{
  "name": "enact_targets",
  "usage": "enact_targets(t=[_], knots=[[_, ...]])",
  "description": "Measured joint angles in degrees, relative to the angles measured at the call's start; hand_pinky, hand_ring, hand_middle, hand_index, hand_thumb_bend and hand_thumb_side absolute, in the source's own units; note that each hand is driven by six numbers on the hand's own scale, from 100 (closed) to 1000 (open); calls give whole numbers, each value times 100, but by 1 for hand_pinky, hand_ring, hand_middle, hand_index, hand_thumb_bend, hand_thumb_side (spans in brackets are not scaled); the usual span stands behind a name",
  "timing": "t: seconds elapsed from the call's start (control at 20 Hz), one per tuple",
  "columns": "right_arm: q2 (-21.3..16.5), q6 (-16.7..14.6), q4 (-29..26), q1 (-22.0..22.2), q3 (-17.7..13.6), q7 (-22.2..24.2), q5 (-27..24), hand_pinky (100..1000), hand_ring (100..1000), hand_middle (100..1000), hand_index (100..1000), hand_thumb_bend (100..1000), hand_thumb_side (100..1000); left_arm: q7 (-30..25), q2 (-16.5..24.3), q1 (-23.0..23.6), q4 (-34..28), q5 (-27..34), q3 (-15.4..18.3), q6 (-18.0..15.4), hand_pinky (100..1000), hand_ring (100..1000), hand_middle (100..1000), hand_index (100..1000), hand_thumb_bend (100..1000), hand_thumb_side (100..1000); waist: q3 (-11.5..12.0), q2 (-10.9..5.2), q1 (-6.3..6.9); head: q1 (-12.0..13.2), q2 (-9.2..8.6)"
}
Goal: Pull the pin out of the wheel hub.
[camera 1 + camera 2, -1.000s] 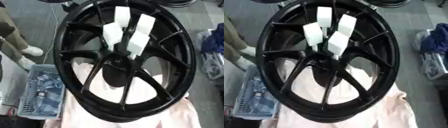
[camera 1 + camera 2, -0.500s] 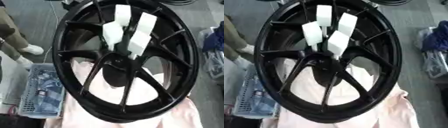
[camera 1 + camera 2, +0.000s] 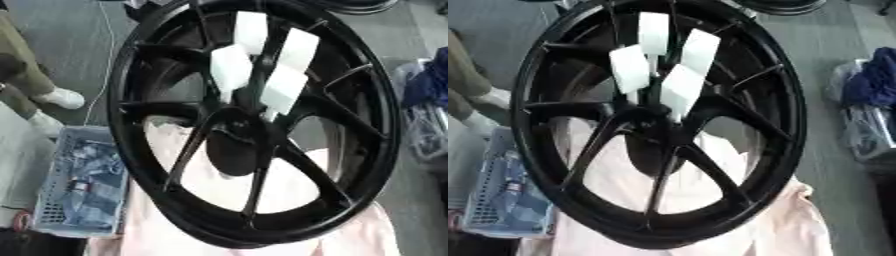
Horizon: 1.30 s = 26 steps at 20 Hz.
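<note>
Item: wheel hub (image 3: 236, 145), black, multi-spoke, standing tilted on a pale pink cloth (image 3: 710, 200); it fills most of both eye views. We take the hub's dark centre as our landmark.

Item: four white blocks (image 3: 262, 65), chunky and roughly cube-shaped, fanned just above the centre and narrowing toward it. We cannot tell whether these are pins, tags on pins, or part of a robot hand; short white shafts can be made out beneath the blocks.

Item: robot hand, left and right. Neither shows as a black-and-silver hand in either view, so we cannot tell its state, wide, narrow or holding.

Item: blue-grey basket (image 3: 79, 185) of small goods, left of and below the centre, beside the rim. Dark blue fabric (image 3: 877, 75) lies well right of the centre.

Handling note, our judgement: we should settle on one white piece near the centre, take it low toward its narrow end, and draw straight out along its own line, away from the centre, clear of the spokes, so the leaning wheel is not tipped.
</note>
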Motion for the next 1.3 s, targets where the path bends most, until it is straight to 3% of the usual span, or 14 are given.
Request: enact_targets(t=[0.3,0.5,0.75,1.05,1.3], knots=[[-193,-469,-1,-18,363,539,540,781,873,827,854,284,225,-27,27,-27,0,1,-28,-1,865,710,638,770,100,703,38,27,-4,-109,-19],[-232,-718,-1,34,587,904,904,792,866,814,846,294,296,-59,48,-61,0,3,-39,-3,865,710,633,768,100,702,76,53,-15,-157,-65],[-226,-763,-2,77,848,1378,1384,788,861,808,846,274,342,-84,49,-90,0,20,-69,-1,866,710,634,768,100,703,114,78,-21,-218,-92],[-118,-796,-2,28,1074,1952,1954,789,863,810,846,279,361,-103,49,-135,0,32,-72,-4,866,710,634,768,100,703,202,110,-40,-291,-134],[-11,-888,-2,-286,1147,2427,2142,779,865,810,845,276,346,-119,50,-187,0,38,-105,-6,866,710,634,768,100,703,300,139,-78,-346,-165]])
